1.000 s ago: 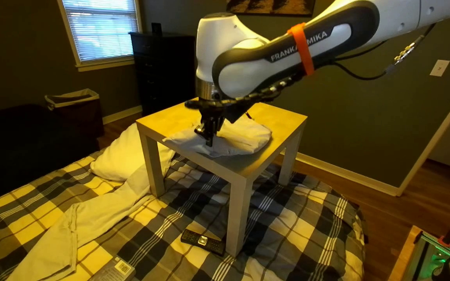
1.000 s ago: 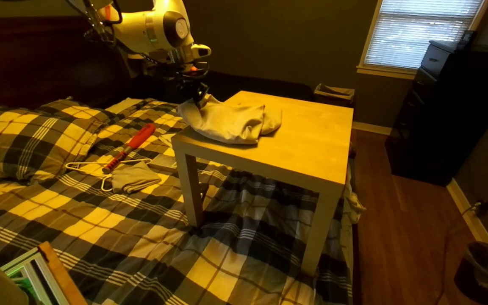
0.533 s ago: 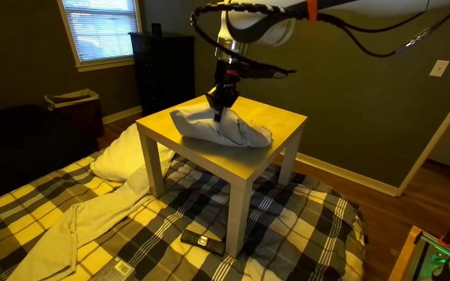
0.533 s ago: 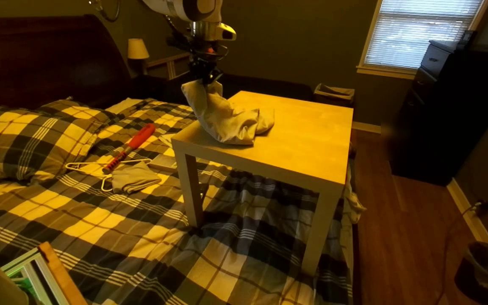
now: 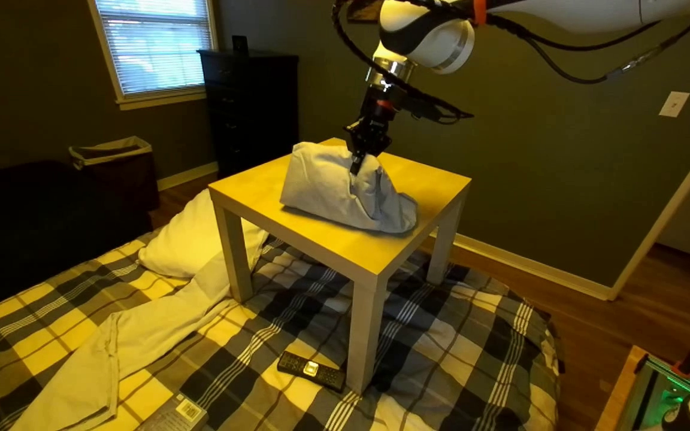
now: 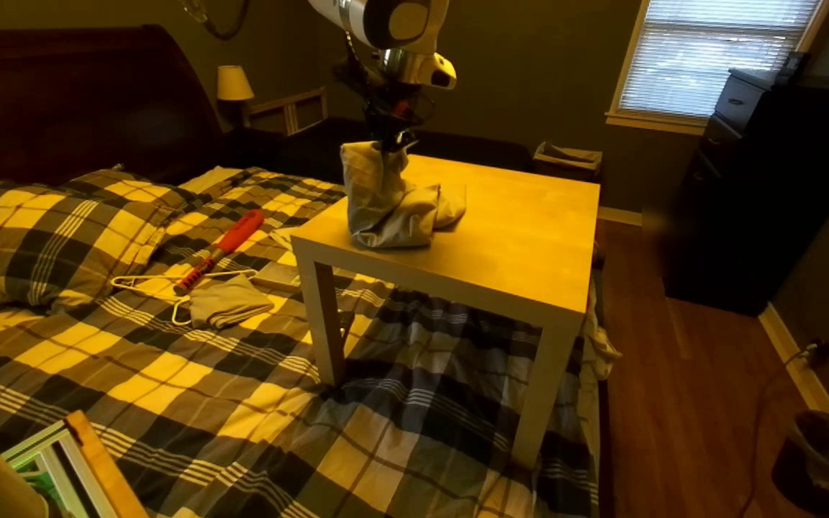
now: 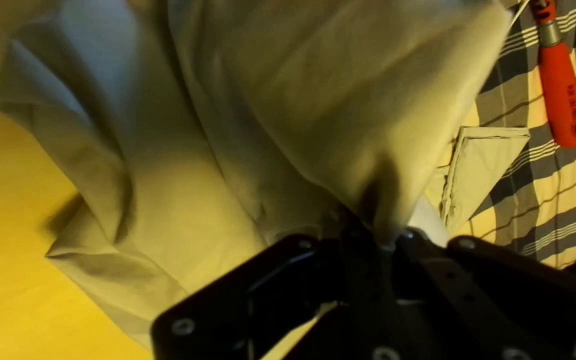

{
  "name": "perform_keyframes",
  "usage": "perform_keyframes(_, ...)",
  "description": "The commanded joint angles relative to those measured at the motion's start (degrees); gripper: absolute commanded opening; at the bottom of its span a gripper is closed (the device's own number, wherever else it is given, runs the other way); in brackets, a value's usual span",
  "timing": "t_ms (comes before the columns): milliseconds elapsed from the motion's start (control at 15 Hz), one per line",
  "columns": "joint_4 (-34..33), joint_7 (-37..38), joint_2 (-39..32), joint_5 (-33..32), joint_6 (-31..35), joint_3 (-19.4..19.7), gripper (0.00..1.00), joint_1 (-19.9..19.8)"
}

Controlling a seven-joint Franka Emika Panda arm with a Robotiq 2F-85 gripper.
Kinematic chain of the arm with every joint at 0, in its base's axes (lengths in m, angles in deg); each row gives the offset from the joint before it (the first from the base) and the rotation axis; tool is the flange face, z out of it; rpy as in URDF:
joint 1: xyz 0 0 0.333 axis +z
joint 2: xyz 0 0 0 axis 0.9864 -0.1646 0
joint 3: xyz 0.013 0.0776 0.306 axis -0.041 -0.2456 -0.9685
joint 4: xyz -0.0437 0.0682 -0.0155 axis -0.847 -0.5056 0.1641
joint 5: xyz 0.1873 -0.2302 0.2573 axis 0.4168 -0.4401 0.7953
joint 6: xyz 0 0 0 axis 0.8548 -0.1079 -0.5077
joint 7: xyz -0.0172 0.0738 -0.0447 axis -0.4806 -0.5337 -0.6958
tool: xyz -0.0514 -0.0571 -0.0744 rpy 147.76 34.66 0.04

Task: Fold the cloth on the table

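The pale grey-white cloth (image 5: pixel 327 185) stands bunched on the wooden table (image 5: pixel 351 251); both show in both exterior views, the cloth (image 6: pixel 393 223) near one corner of the tabletop (image 6: pixel 529 237). My gripper (image 5: pixel 356 166) is shut on the cloth's upper part and holds it raised. The lower part still rests on the table. In an exterior view the gripper (image 6: pixel 391 147) sits at the cloth's top edge. In the wrist view the cloth (image 7: pixel 328 100) hangs in folds and runs between the close-set fingers of the gripper (image 7: pixel 380 240). The fingertips are partly hidden by cloth.
The table stands on a bed with a plaid blanket (image 6: pixel 242 403). A remote (image 5: pixel 312 371) lies by a table leg. A white pillow-like fabric (image 5: pixel 183 239) lies beside the table. A red-handled tool (image 6: pixel 220 252) and a hanger (image 6: pixel 141 284) lie on the bed.
The gripper has lifted the cloth's edge from the table and carried it inward over the tabletop, rightward in both exterior views. The cloth now stands taller and more bunched.
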Motion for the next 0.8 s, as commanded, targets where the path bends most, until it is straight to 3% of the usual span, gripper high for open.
perform_keyframes(0, 0.46, -2.0, -1.67, 1.08, 0.34, 1.29, 0.01, -0.9)
perform_keyframes(267, 1.16, -1.91, -3.99, -3.07, 5.8, 2.64, 0.01, 0.0)
perform_keyframes(733, 2.82, 0.4, -6.69, -17.05, 11.77, 4.63, 0.03, 2.57)
